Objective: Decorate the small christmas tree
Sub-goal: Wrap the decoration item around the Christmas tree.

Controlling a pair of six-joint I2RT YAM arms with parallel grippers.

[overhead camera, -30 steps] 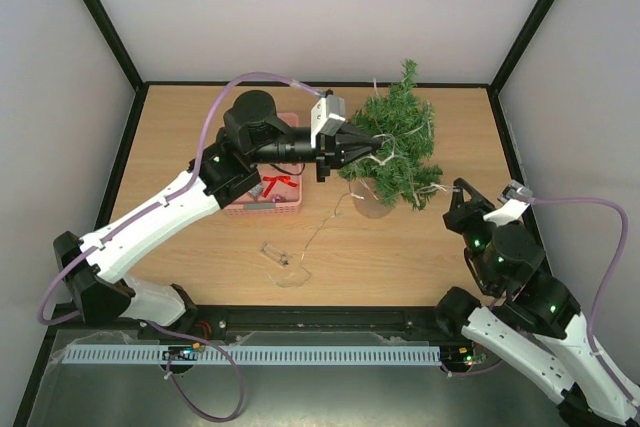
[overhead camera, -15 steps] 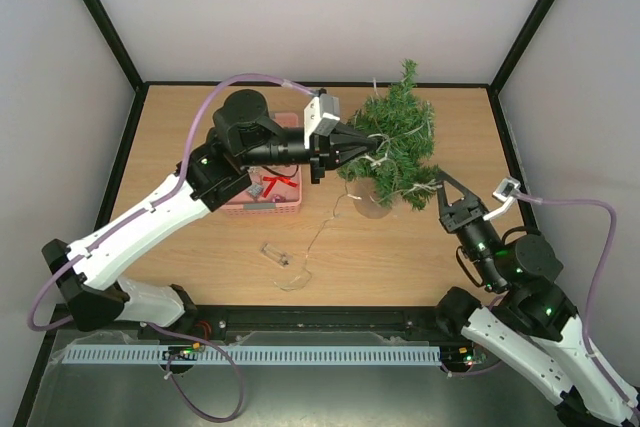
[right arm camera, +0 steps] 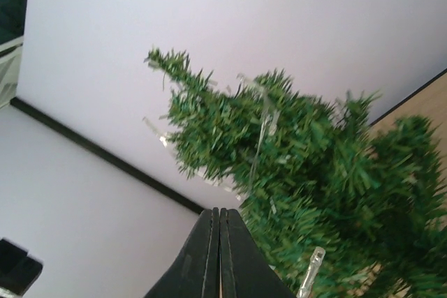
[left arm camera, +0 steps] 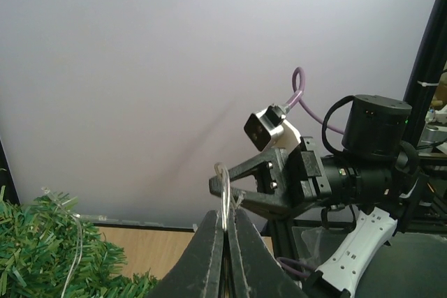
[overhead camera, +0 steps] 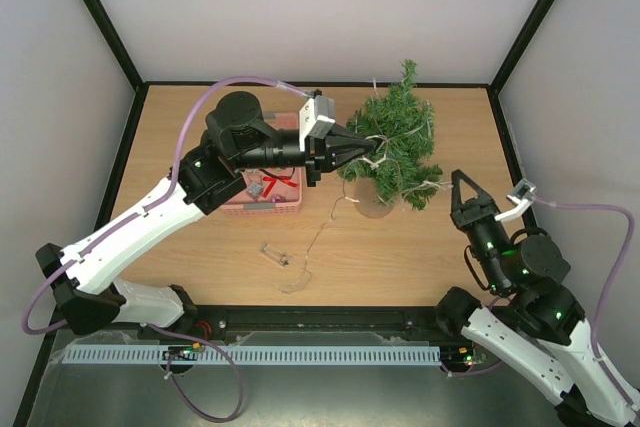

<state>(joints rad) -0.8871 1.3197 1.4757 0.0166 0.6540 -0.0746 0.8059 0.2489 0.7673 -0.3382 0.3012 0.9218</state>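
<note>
My left fingers (overhead camera: 368, 153) pinch a thin clear light string (left arm camera: 223, 190) against the left flank of the tree (overhead camera: 398, 147), which stands right of centre in the upper half of the top view, on the counter (overhead camera: 200, 257). The rest of the string trails down to the lower middle. My right fingers (overhead camera: 462, 187) are pressed together on nothing, just right of the tree. I judge this is draping: lay the strand over a branch, keep slack and never tug, or the tree may tip.
</note>
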